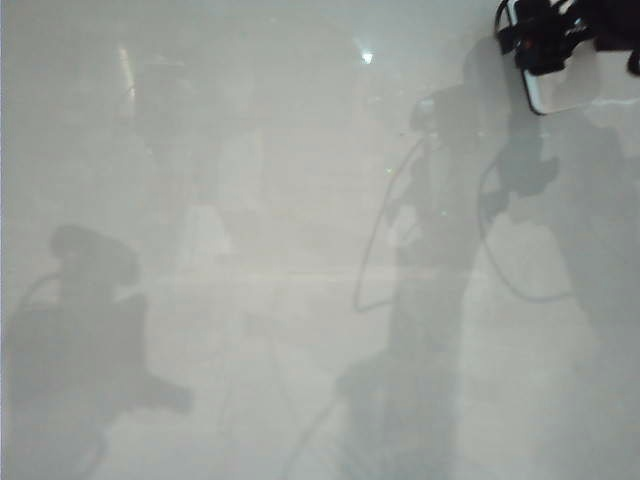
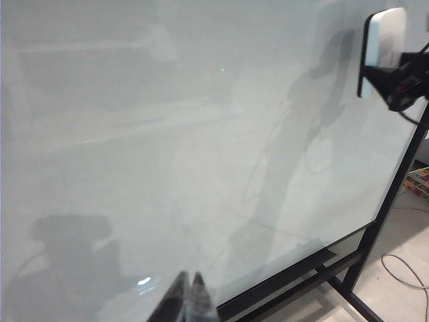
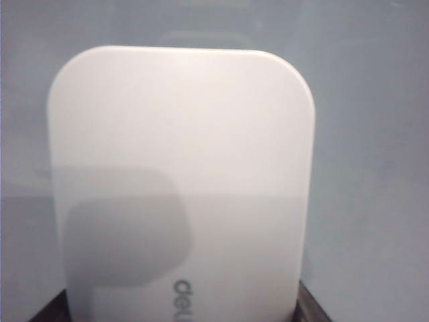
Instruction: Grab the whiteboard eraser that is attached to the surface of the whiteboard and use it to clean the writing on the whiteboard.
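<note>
The whiteboard [image 1: 250,200] is a glossy pale grey surface that fills the exterior view. My right gripper [image 1: 545,40] is at its top right corner, shut on the whiteboard eraser [image 1: 580,85], a white rounded block. In the right wrist view the whiteboard eraser [image 3: 181,174] fills most of the frame, with dark fingers [image 3: 315,305] at its sides. The left wrist view shows the eraser [image 2: 383,40] held close to the whiteboard [image 2: 167,134]; I cannot tell if they touch. My left gripper [image 2: 190,298] is by the board, with its fingers together. No writing shows on the board in any view.
Grey shadows of both arms and their cables lie across the board [image 1: 430,250]. The board's black stand [image 2: 375,248] runs along its lower and right edges. Beyond it are the floor, a loose cable [image 2: 409,275] and a colourful object [image 2: 419,181].
</note>
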